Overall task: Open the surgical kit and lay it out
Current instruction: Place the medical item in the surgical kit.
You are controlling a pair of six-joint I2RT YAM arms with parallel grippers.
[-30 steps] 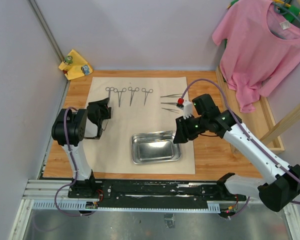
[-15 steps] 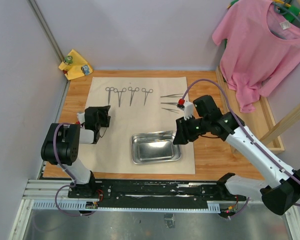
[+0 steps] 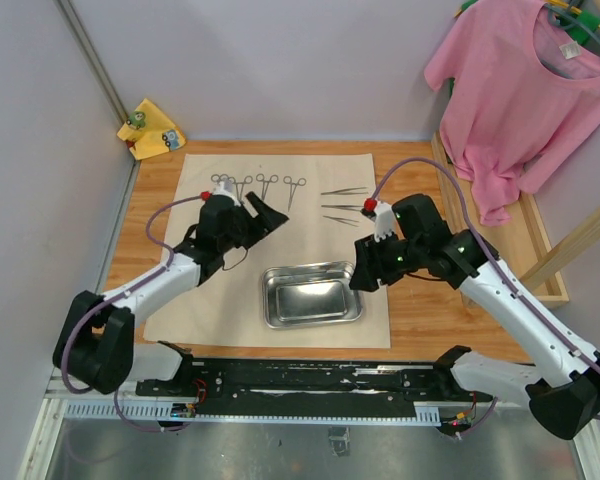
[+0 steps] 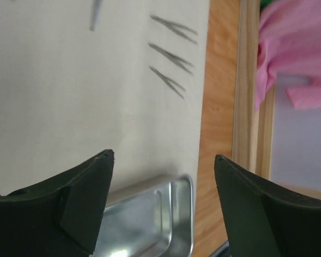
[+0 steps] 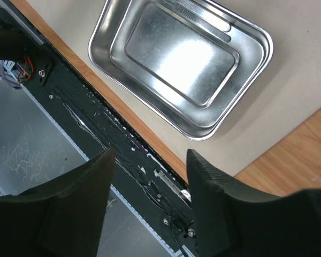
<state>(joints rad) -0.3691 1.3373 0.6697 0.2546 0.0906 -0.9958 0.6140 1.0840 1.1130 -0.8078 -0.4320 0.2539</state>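
Observation:
The surgical kit lies spread out. Its beige cloth wrap is flat on the table. Several ring-handled forceps sit in a row along its far edge, and three slim tweezers lie to their right. The steel tray at the near middle holds a slim metal tool or two. My left gripper hovers open just below the forceps, holding nothing. In the left wrist view the tweezers and a tray corner show ahead of it. My right gripper is open and empty at the tray's right end, above the tray.
A pink T-shirt hangs at the back right over a wooden frame. A small yellow cloth sits in the back left corner. The black base rail runs along the near table edge.
My left arm has swung from the cloth's left edge out over the cloth towards the forceps. My right gripper's jaws have spread wider and it has shifted slightly.

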